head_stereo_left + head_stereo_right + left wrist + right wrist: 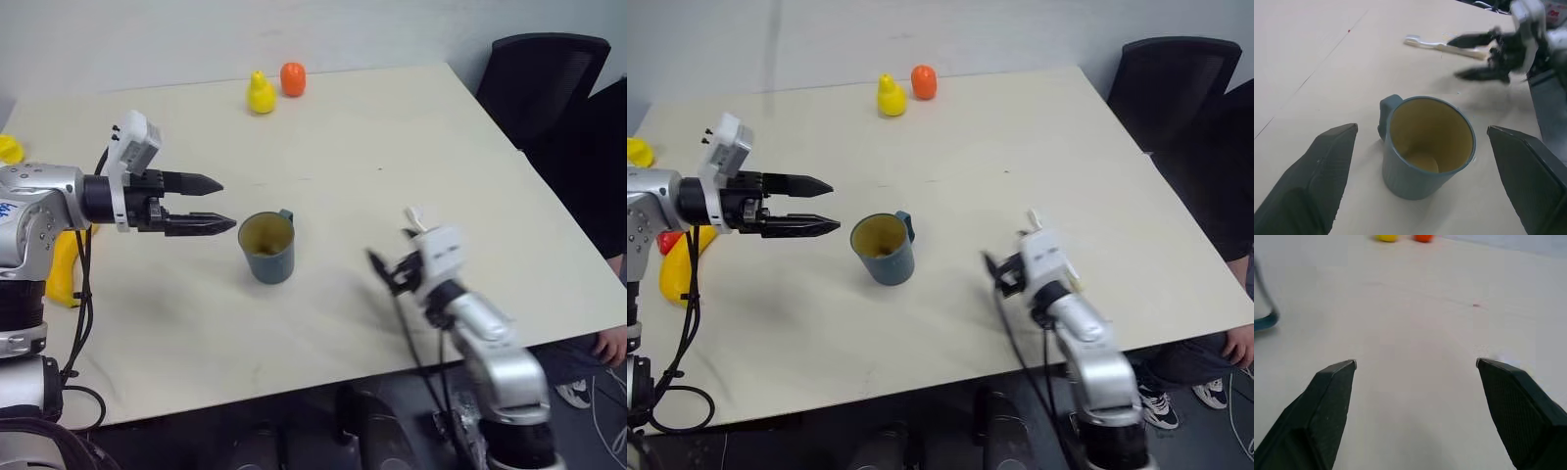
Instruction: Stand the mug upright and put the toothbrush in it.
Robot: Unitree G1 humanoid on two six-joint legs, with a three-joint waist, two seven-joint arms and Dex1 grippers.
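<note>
No text, label, brand, number or sign can be read on anything here. A few blue marks sit on the left arm's silver casing (10, 209), too small to make out.

Right gripper (384, 266) motion-blurred, hides most of toothbrush (415, 216); mug (1265, 322) cut by frame edge.

Cream table (372, 127), black chair (542, 78), pale wall (196, 34).

Head stereo pair looks forward-down over the pale wooden bench (392, 127). Left wrist camera sits close above the slate-blue cylindrical mug (1425, 147), shared with head views. Right wrist camera skims low across bench.
</note>
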